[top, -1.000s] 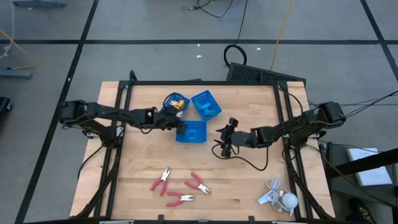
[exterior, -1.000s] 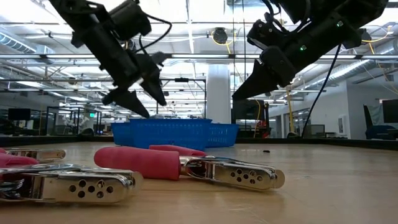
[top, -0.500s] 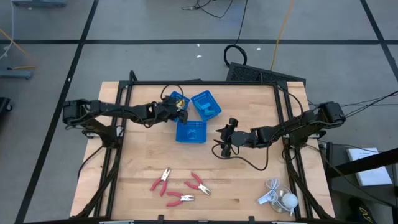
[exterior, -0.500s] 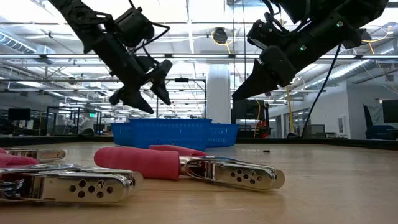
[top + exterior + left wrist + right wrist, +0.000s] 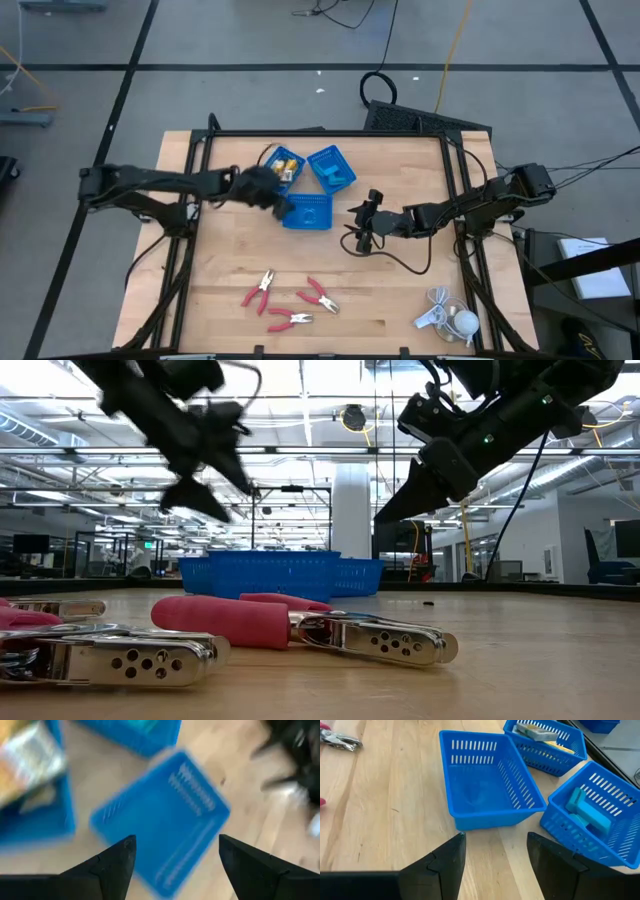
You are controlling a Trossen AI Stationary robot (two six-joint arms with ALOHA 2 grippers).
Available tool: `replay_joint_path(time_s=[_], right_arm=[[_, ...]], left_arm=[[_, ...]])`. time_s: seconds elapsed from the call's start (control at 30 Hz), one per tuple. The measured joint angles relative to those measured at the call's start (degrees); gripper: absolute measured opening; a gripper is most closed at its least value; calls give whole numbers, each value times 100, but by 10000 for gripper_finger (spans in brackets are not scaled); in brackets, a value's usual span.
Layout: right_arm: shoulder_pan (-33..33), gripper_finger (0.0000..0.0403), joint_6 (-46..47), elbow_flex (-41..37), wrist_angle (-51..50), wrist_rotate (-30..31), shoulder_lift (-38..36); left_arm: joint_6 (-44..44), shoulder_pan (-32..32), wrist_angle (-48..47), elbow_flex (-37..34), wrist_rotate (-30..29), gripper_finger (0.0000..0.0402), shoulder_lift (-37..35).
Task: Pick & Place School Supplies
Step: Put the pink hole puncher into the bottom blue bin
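Three square blue trays stand at the table's far middle. One (image 5: 285,165) holds yellow-orange packets (image 5: 540,732), one (image 5: 332,168) holds light-blue oblong pieces (image 5: 587,815), and the near one (image 5: 308,211) is bare inside (image 5: 485,785). Three red-handled pliers (image 5: 262,290) (image 5: 318,295) (image 5: 290,320) lie flat near the table's near edge. My left gripper (image 5: 262,188) (image 5: 176,840) hovers open, left of and above the bare tray, holding nothing. My right gripper (image 5: 362,225) (image 5: 495,837) waits open to the right of that tray, above the table.
A white corded gadget (image 5: 450,318) lies at the near right corner. A black cable (image 5: 405,262) trails across the wood beside my right arm. Bare wood spreads between the trays and the pliers (image 5: 300,625). A dark frame rail (image 5: 330,134) borders the table's far edge.
My left gripper has shifted only a little and is still by the trays; it is blurred with motion now. The trays, the pliers and my right arm have stayed where they were.
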Motion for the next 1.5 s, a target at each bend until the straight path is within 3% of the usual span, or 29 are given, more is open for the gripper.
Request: replay_joint_path(time_s=[0.17,0.33,0.43,0.53,0.77,0.97,1.5], right_arm=[[0,201,-53,-1,0,0,0],[0,201,-68,-1,24,0,0],[0,201,-62,-3,48,0,0],[0,201,-56,-3,91,0,0],[0,201,-148,-3,475,2,0],[-9,201,-482,-3,852,2,0],[-128,201,-867,-3,953,4,0]], left_arm=[[-1173,-1766,-972,-6,-1118,287,-622],[-2685,-3597,-987,3,-1808,287,-578],[-3651,-4402,-1069,3,-1816,286,-160],[-4693,-4922,-1320,3,-1446,276,374],[-6026,-5294,-1171,-3,-346,231,1482],[-6426,-5377,-1137,19,-385,208,1751],[-5003,-5383,-1143,25,-417,202,1953]])
